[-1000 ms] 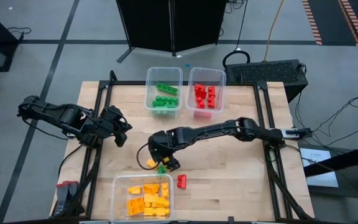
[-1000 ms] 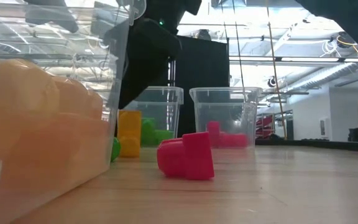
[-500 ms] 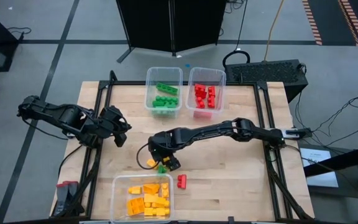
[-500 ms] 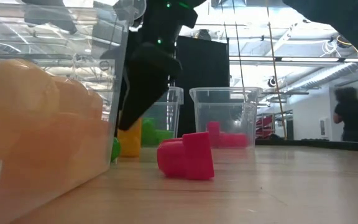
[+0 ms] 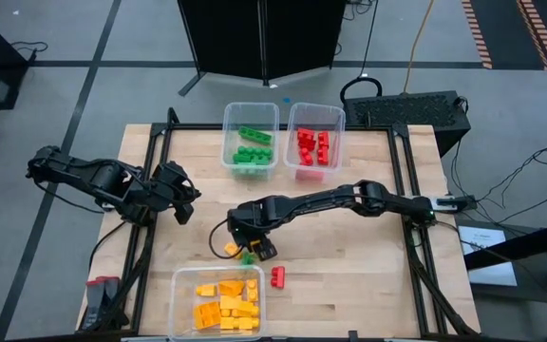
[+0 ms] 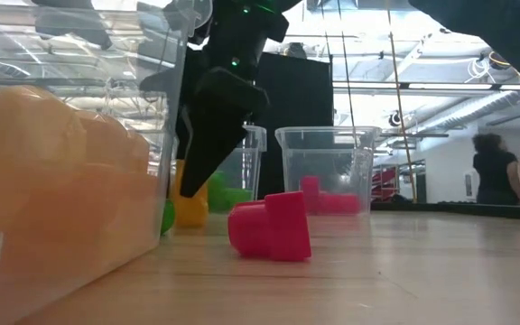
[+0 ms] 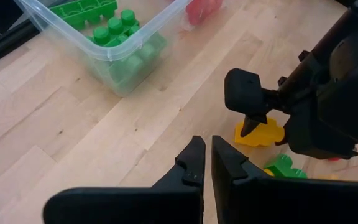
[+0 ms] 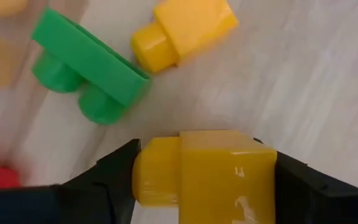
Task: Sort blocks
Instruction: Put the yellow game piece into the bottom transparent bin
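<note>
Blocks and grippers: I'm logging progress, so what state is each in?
Right gripper: fingers around a yellow block on the table.
Left gripper: shut, empty, waiting at the table's left.
Green block: loose, unsorted.
Red block: loose, unsorted.

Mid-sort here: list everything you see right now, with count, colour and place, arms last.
Tubs: three, clear; green-filled tub and red-filled tub at far edge, yellow-filled tub at near edge.
Loose yellow block: one, on table beside the green one.
Loose green block: one, on table.
Loose red block: one, right of yellow tub.
Held yellow block: one, between right gripper's fingers.
Person: one, dark top, room behind.
Left gripper: shut, waiting at table's left.
Right gripper: closing on held yellow block, near yellow tub.
</note>
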